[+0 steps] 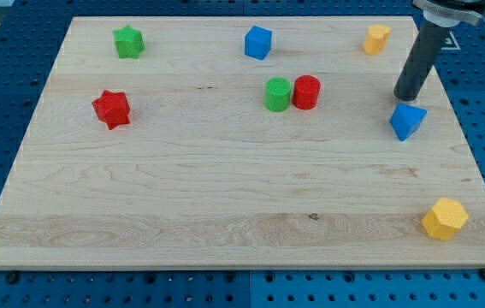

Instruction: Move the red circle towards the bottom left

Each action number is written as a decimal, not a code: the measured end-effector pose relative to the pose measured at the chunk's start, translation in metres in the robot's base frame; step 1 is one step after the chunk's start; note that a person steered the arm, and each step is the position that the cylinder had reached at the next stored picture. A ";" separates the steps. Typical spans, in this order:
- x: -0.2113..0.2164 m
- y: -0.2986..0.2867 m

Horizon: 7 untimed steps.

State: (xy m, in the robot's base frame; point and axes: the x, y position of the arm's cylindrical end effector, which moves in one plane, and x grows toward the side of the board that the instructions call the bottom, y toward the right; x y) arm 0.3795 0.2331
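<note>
A pale wooden desk (225, 197) is sitting on a blue perforated base, and the red circle (306, 91) is lying just right of centre toward twelve o'clock, touching a green circle (278, 94) at its nine o'clock. There is no claw, so no spread or pinch can be told; my tip (407, 97) is resting well off at the red circle's three o'clock, just above a blue block (407, 121). To do this well, I judge the tip should be circling to the red circle's one o'clock side and pushing toward seven o'clock, steering below the green circle.

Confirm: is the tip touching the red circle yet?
No, my tip sits far to the view's right of the red circle, just above a blue block.
</note>
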 end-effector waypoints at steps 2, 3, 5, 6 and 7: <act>-0.015 -0.023; -0.025 -0.061; -0.024 -0.127; 0.003 -0.150; 0.016 -0.151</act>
State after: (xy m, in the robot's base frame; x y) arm 0.3959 0.0818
